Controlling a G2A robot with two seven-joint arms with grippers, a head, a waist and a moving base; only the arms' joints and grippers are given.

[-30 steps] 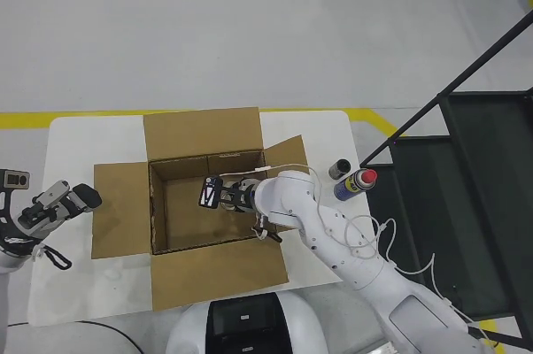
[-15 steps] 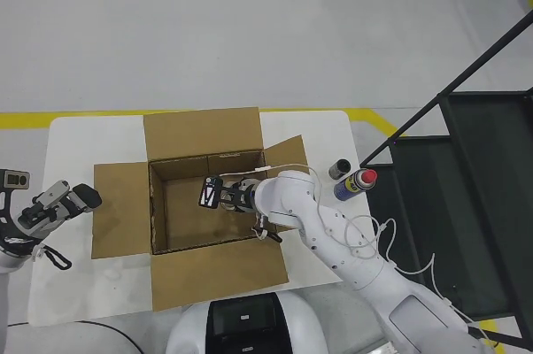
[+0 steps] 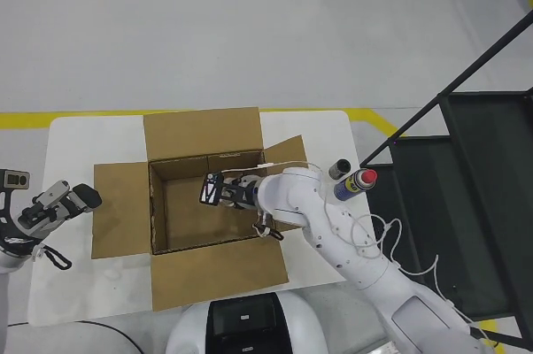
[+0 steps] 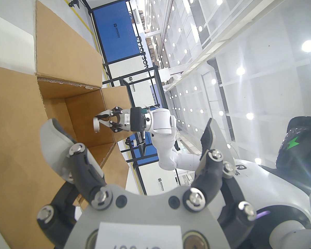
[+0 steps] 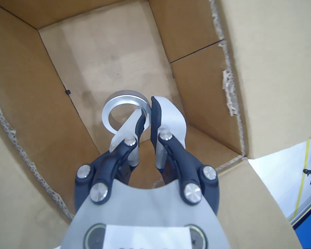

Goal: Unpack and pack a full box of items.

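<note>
Metal ring [image 5: 105, 113], rim-pinched in the right end effector [image 5: 148, 116] above the cardboard box [image 5: 191, 27], could swivel or slip; grip depth looks unclear. Left end effector [image 3: 79, 199] gapes wide.

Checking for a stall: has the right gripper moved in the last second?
Yes, slightly: the right gripper, shut on the metal ring, rose a little.

I count one cardboard box [image 3: 191, 133], and it has four flaps. There is one table [image 3: 81, 142]. I see one metal ring [image 5: 106, 111], one blue spray can [image 3: 355, 183] and one small dark cylinder [image 3: 339, 167], so three loose items together. The grippers are two: the left gripper [image 3: 82, 198] and the right gripper [image 5: 146, 116].
</note>
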